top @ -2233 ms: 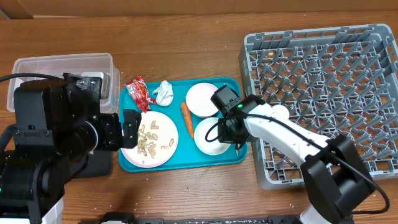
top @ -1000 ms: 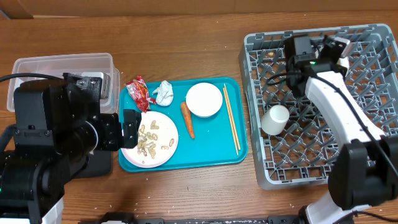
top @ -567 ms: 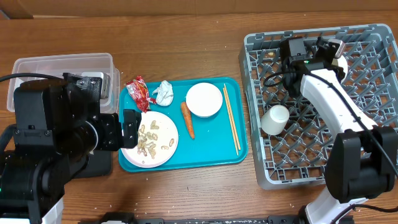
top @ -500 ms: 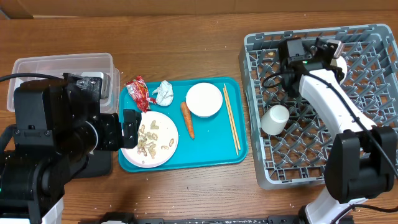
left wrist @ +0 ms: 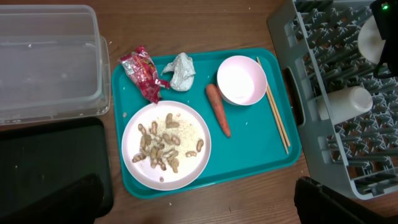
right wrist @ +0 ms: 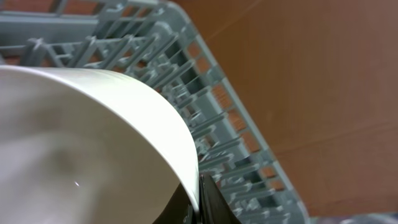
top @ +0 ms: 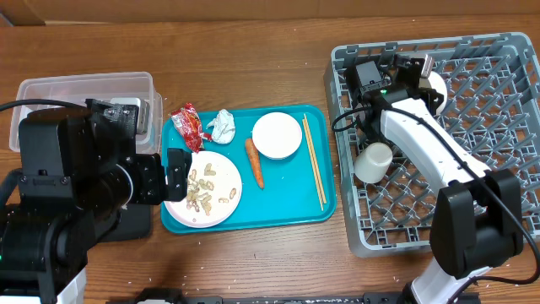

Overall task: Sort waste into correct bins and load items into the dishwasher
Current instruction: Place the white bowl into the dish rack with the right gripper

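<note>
Over a back corner of the grey dish rack [top: 498, 169], my right gripper [top: 418, 73] pinches the white bowl [right wrist: 93, 137] by its rim alone, a thin hold. If I release it tilted, it may catch on the pegs and topple onto the cup [top: 373, 162]. The left gripper [left wrist: 199, 205] gapes wide, idle.

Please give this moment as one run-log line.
phase: loading dish rack | right gripper: shut on white bowl, over rack | left gripper: open | cup: lying in rack | tray: second bowl, chopsticks

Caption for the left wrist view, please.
Teal tray with shell-strewn plate, carrot, bowl, chopsticks, paper ball and a wrapper over its rim, between clear tub and grey rack.
</note>
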### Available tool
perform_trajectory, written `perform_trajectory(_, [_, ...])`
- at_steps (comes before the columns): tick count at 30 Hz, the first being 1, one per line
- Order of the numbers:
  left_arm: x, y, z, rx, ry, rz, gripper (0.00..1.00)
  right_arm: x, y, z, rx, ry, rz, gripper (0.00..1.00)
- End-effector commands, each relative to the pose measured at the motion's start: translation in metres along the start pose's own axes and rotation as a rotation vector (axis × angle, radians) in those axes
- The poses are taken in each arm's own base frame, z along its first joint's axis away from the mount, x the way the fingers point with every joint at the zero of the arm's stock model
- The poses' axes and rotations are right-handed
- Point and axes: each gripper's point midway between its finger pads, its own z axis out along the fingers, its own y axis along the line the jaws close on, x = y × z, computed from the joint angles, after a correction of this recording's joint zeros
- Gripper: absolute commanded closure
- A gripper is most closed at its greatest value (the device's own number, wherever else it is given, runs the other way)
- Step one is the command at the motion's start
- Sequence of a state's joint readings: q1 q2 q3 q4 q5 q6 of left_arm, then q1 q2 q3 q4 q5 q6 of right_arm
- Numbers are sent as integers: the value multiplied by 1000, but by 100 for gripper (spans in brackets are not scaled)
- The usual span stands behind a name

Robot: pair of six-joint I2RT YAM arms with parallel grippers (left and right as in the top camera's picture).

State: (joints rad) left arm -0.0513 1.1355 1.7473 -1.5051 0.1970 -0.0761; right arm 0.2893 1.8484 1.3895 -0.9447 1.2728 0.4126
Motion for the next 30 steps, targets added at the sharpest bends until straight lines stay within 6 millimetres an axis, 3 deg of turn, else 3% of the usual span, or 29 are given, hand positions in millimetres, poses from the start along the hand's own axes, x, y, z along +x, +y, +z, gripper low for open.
perform_trajectory(1, [-3, 2, -3, -9, -13, -1, 0, -18, -20, 1, 135, -68, -41, 96])
perform_trajectory(7, [-3, 2, -3, -9, -13, -1, 0, -24, -22, 11, 144, -57, -64, 96])
perform_trajectory(16, [-3, 1, -3, -8, -13, -1, 0, -8, -10, 15, 110, -33, -110, 96])
perform_trajectory(24, [-3, 2, -3, -9, -13, -1, 0, 9, 10, 20, 99, -5, -215, 96])
perform_trajectory(27, [-3, 2, -3, -9, -13, -1, 0, 11, 20, 10, 83, -22, -255, 96])
perform_trajectory(29, [-3, 1, -3, -8, -13, -1, 0, 9, 27, -3, 55, -48, -268, 78])
perform_trajectory(30, [-3, 2, -3, -9, -13, -1, 0, 7, 32, -12, 29, -61, -270, 43])
